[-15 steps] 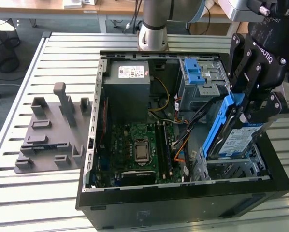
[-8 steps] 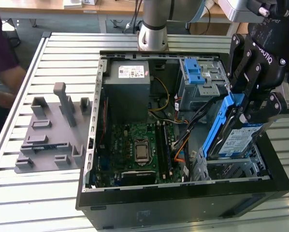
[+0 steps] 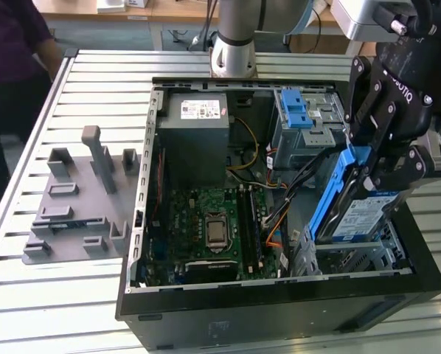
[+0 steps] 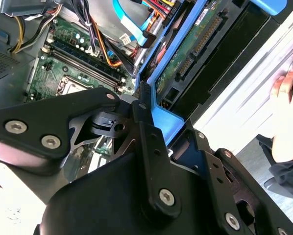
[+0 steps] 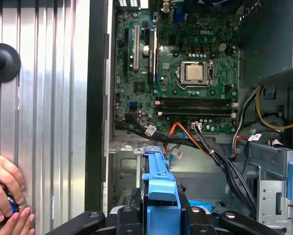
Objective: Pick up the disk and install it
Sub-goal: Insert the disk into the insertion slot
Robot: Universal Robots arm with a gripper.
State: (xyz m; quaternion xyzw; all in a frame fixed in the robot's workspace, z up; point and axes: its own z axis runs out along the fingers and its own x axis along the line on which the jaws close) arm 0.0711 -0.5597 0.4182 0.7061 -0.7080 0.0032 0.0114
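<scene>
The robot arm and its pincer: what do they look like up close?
The arm is a smooth, silver-grey tube with rounded sections. The pincer is bulky and matt black, built of flat angular links that are pinned together with silver screws. It carries white lettering on its body.

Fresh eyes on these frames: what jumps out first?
The black end effector is shut on the disk, holding it steeply tilted over the drive bay at the exterior view's right of the open computer case. Next comes the green motherboard, bare in the middle of the case. A grey fixture plate sits on the slatted table at the exterior view's left.
</scene>
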